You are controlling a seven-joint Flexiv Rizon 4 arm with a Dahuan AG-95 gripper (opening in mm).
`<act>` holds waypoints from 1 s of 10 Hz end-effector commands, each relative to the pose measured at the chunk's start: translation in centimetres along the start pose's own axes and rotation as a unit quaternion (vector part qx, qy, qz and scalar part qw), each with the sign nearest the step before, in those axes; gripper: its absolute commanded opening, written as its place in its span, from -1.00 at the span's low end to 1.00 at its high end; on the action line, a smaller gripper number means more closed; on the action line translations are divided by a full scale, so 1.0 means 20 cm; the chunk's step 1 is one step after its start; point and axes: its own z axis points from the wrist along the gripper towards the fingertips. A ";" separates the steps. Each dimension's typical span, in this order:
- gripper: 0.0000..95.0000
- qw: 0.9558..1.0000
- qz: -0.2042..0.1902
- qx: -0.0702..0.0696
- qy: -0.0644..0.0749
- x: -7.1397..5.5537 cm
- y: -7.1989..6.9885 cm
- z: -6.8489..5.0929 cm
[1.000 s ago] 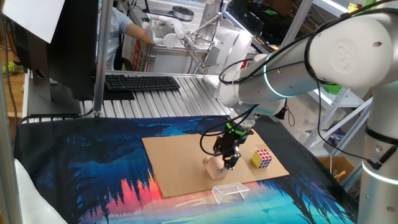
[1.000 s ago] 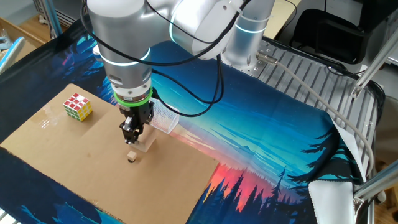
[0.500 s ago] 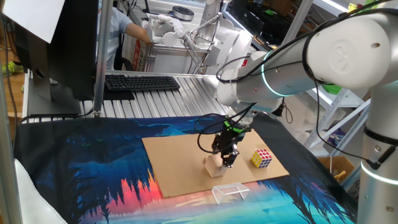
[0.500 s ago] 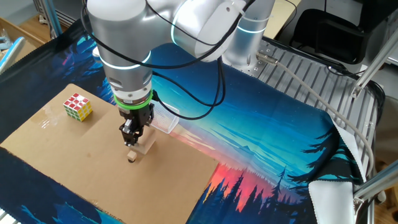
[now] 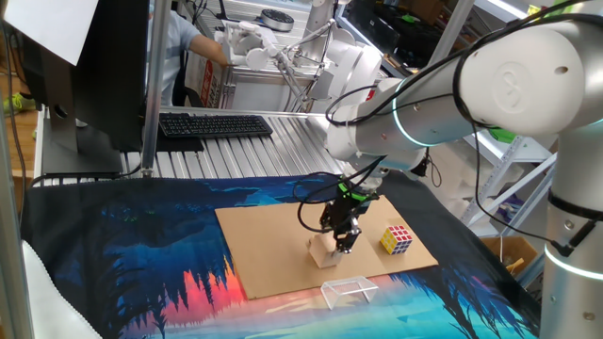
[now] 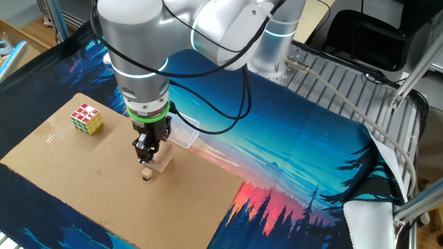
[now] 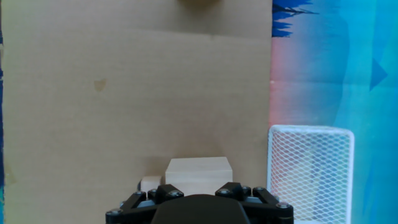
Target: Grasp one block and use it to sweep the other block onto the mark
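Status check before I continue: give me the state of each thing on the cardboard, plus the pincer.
pincer: low over the tan cube, fingers at its sides; grip not confirmable
tan cube: upright on the cardboard
small wooden piece: on the cardboard, right beside the cube
puzzle cube: untouched, apart from the arm
white mesh basket: at the cardboard's edge
cardboard sheet: flat

No readable text or labels anywhere.
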 end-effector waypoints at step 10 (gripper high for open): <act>-1.00 1.000 0.009 0.001 -0.004 0.01 0.06 0.01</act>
